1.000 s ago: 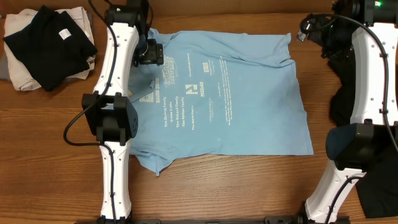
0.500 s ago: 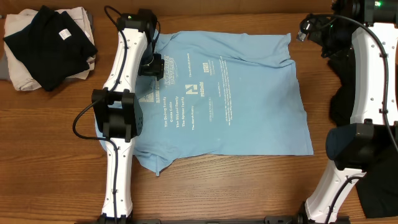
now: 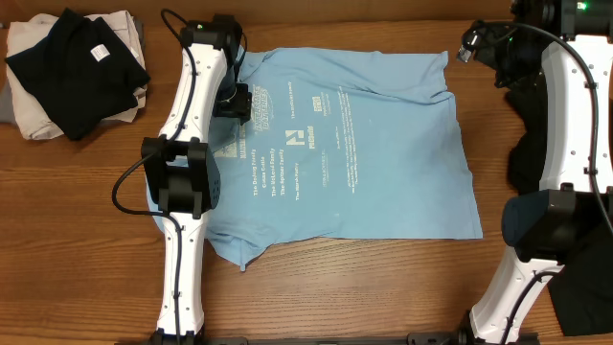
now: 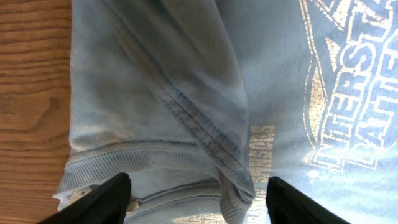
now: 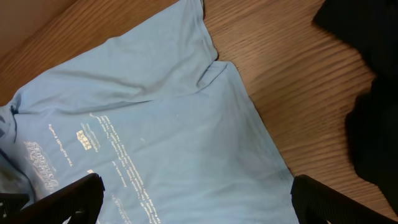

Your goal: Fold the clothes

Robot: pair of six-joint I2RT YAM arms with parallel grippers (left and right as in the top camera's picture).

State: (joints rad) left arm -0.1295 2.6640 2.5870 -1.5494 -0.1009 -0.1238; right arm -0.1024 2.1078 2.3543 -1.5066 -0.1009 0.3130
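Overhead, we see the light blue T-shirt spread on the table, with the left pincer at its edge. In the left wrist view, the jaws stand apart astride a ribbed fold. In the right wrist view, the right pincer stands apart above the shirt.

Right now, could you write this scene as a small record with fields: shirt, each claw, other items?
shirt: light blue T-shirt, spread flat on the wooden table, print up, not yet folded
left claw: open, straddling a fabric ridge at the collar
right claw: open, empty, above the shirt's corner
other items: black garment on beige cloth, left side; dark clothes, right side
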